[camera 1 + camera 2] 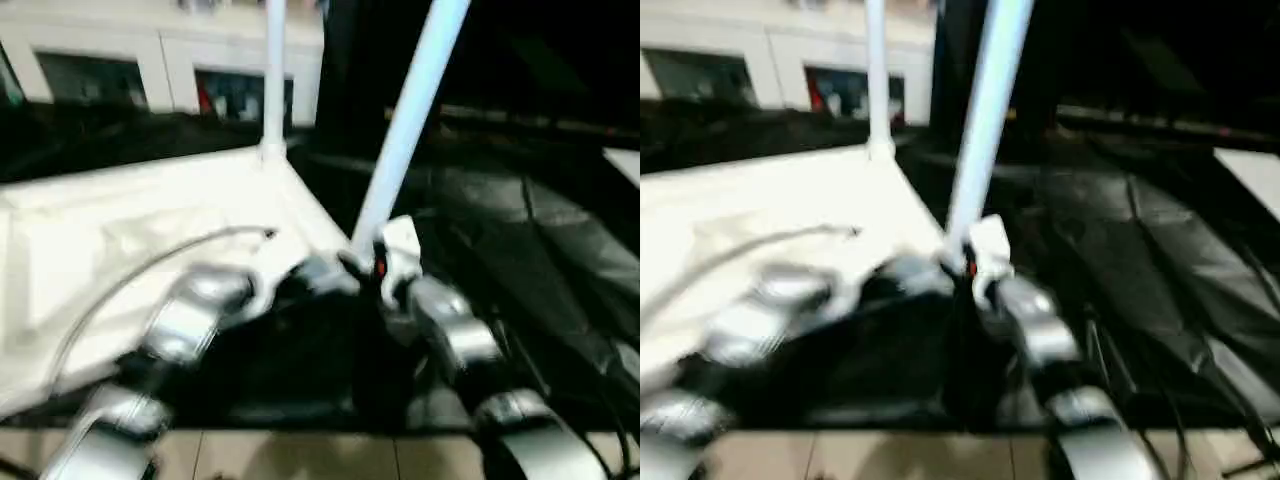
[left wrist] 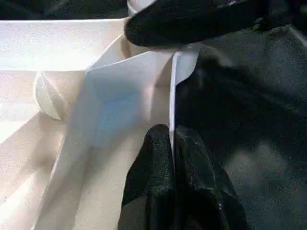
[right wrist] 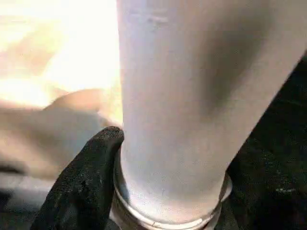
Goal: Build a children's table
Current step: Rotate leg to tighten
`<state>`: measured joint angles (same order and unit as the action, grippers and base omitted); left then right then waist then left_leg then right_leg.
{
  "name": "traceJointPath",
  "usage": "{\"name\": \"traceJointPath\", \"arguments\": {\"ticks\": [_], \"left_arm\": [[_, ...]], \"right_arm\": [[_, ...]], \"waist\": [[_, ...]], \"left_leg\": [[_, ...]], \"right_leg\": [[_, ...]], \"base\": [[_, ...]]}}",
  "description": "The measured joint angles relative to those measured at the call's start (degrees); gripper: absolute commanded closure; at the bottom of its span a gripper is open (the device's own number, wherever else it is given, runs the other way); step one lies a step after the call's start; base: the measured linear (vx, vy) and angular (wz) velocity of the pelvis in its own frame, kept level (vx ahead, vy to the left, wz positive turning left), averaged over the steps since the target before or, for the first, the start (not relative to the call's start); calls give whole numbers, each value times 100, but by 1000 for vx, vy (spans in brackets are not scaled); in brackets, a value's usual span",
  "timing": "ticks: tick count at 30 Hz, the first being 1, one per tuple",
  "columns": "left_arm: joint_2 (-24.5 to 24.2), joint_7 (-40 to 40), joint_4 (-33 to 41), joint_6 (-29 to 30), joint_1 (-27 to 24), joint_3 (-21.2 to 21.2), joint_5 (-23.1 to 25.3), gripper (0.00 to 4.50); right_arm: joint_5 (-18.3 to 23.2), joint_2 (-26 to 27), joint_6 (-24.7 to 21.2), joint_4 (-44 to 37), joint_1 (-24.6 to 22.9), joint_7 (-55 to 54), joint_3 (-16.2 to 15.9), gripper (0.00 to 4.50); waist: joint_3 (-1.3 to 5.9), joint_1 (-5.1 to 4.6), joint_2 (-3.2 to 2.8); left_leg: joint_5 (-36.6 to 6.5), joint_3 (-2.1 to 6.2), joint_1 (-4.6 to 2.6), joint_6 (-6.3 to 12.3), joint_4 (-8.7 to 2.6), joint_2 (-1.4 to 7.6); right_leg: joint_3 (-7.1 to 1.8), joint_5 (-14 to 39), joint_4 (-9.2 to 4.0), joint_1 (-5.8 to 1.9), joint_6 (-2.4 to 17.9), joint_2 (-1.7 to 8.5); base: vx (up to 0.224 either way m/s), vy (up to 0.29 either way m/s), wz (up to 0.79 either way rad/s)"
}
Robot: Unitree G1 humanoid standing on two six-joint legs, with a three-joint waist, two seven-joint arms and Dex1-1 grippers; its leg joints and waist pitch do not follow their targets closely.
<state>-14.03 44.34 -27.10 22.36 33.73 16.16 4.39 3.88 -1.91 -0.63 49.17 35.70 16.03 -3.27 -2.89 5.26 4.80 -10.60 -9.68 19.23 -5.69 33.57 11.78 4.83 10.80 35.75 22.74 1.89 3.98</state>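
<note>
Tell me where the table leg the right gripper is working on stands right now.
The leaning leg rises from the near right corner of the upturned table top, seen in the head views, with the right gripper closed around its base and the upright leg at the corner behind.

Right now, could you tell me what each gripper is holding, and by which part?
The left gripper pinches the tabletop's thin side edge. The right gripper grips the near leg just above its base collar.
</note>
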Motion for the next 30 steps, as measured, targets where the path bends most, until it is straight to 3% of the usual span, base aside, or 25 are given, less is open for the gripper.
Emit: {"name": "traceJointPath", "arguments": {"ticks": [7, 10, 15, 24, 30], "left_arm": [[260, -297, -352, -179, 182, 64, 120, 450], [248, -272, -358, -246, 181, 64, 131, 450], [-78, 17, -182, -384, 50, 31, 55, 450], [-1133, 1525, 413, -775, -481, -200, -486, 450], [-1469, 2185, 884, -619, -786, -237, -707, 450]], "right_arm": [[-14, 185, 147, 414, 253, -604, 116, 177], [7, 200, 307, 473, 247, -491, 234, 108], [133, 23, 383, 348, 139, 410, 250, 74], [261, -1358, 263, -1069, -628, 3536, -629, 69], [238, -1481, 249, -1255, -688, 4017, -811, 69]], "waist": [[39, -1, -24], [45, 2, -32], [44, -32, -33], [41, -21, -34], [32, -3, -22]], "left_leg": [[-4, -8, 47, 10, -2, -18], [-3, -7, 72, 10, -3, -14], [-3, -6, 78, 10, -10, -5], [-6, -16, 83, 17, -55, 5], [-7, -16, 84, 18, -67, 6]], "right_leg": [[9, 11, -10, 0, -40, 38], [17, 13, -4, 19, -43, 38], [23, 13, 3, 32, -43, 31], [34, 39, -8, 43, -25, 22], [41, 50, -7, 47, -12, 24]], "base": [[0, 0, 0], [0, 0, 0], [0, 0, 0], [0, 0, 0], [0, 0, 0]]}}
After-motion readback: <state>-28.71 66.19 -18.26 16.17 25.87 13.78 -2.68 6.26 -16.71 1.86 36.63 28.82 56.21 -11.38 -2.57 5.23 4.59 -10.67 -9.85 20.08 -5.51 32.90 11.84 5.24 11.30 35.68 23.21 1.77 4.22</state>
